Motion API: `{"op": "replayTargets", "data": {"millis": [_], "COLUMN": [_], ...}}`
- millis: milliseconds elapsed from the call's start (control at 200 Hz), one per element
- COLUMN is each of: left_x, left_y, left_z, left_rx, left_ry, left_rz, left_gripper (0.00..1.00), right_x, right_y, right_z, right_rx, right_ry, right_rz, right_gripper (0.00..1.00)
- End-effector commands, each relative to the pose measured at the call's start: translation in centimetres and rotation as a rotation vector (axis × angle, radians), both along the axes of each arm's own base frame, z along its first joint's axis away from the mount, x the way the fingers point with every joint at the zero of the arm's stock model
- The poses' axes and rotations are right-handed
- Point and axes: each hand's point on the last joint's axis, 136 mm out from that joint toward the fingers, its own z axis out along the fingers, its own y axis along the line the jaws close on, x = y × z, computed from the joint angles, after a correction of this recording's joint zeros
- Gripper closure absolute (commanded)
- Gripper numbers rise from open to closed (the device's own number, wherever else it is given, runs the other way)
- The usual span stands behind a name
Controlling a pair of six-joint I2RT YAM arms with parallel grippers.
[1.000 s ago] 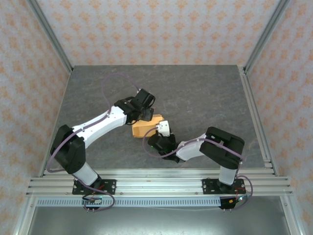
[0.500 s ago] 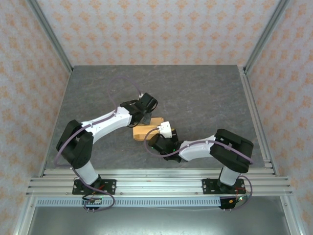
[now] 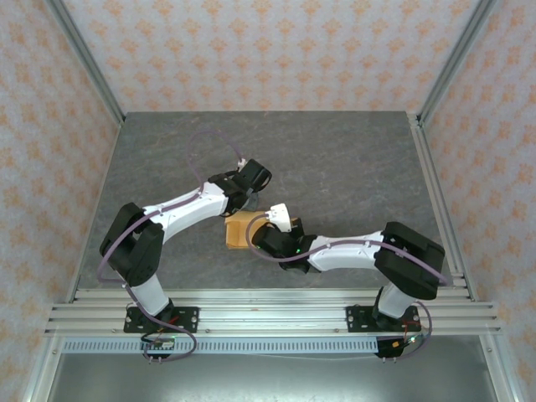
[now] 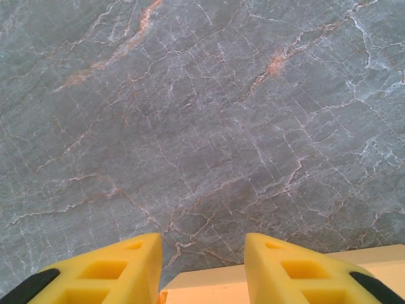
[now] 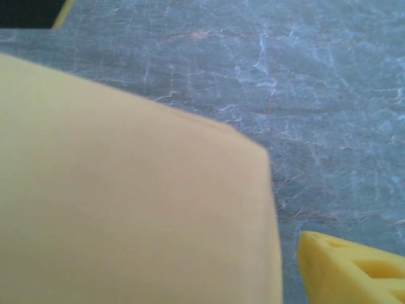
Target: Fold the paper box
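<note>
Shifted since a second ago: the paper box [image 3: 237,229] lies a little nearer and further left, and shows as a shorter, more compact block. The left arm's elbow has drawn in toward its base. The right arm has stretched out lower along the near edge.

From above: the box lies flat on the grey marbled surface [image 3: 335,159], about mid-width, in the near half. The left hand [image 3: 233,210] comes down at its far edge; the right hand [image 3: 255,234] meets its right side.

Left wrist view: two yellow fingers [image 4: 114,269] stand partway apart, bare surface showing between them. The box's tan edge [image 4: 209,285] crosses the foot of the gap and runs on past the right-side finger. Nothing is clamped between them; contact with the card cannot be judged.

Right wrist view: the box [image 5: 126,202] is close up and blurred, plain tan card with one clipped corner. One yellow finger [image 5: 342,269] stands just beside its right edge, a strip of surface between them. The other finger is hidden behind the card. The hand is set wide, not closed on the box. A black-and-yellow tip [image 5: 31,12] shows at the top left corner; whose it is cannot be told.
</note>
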Motion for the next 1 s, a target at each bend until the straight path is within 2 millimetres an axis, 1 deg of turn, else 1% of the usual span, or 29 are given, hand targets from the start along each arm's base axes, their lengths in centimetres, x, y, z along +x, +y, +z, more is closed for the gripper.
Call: {"op": "replayTargets", "data": {"millis": [0, 225, 405, 465, 576, 626, 701, 761, 851, 886, 926, 941, 996], "left_x": [0.4, 0.5, 0.3, 0.2, -0.2, -0.4, -0.8, -1.2, -1.3, -1.3, -1.4, -1.4, -1.5], "left_y": [0.3, -0.1, -0.4, -0.5, -1.0, -1.4, -2.0, -2.6, -3.0, -3.2, -3.4, -3.5, -3.6], "left_z": [0.9, 2.0, 3.3, 4.3, 6.4, 7.3, 8.0, 8.1, 7.3, 7.0, 6.6, 6.5, 6.1], "left_rx": [0.012, -0.008, -0.029, -0.043, -0.075, -0.093, -0.112, -0.115, -0.104, -0.103, -0.102, -0.101, -0.093], "left_ry": [-0.047, -0.059, -0.07, -0.08, -0.106, -0.114, -0.114, -0.11, -0.095, -0.087, -0.081, -0.08, -0.069], "left_rz": [0.031, 0.017, -0.006, -0.019, -0.059, -0.076, -0.105, -0.131, -0.138, -0.14, -0.144, -0.145, -0.147], "left_gripper": [0.61, 0.61, 0.61, 0.61, 0.61, 0.61, 0.6, 0.6, 0.61, 0.61, 0.61, 0.61, 0.61], "right_x": [-0.8, -2.0, -3.7, -4.4, -5.4, -5.8, -6.3, -6.6, -6.7, -6.7, -6.6, -6.5, -6.3], "right_y": [0.5, 0.5, 0.7, 0.4, -0.8, -1.3, -1.9, -2.4, -3.3, -3.6, -4.1, -4.3, -4.9], "right_z": [0.7, 0.3, 0.6, 0.6, 0.8, 1.2, 2.0, 2.9, 3.8, 4.1, 4.0, 4.7, 5.3], "right_rx": [0.009, 0.036, 0.092, 0.097, 0.098, 0.111, 0.153, 0.196, 0.243, 0.256, 0.25, 0.273, 0.291], "right_ry": [0.044, 0.116, 0.215, 0.251, 0.292, 0.301, 0.306, 0.296, 0.277, 0.27, 0.268, 0.255, 0.243], "right_rz": [0.035, 0.058, 0.087, 0.092, 0.079, 0.077, 0.071, 0.064, 0.044, 0.029, 0.005, -0.001, -0.026], "right_gripper": [0.19, 0.06, 0.05, 0.04, 0.03, 0.03, 0.02, 0.01, 0.01, 0.02, 0.03, 0.03, 0.05]}}
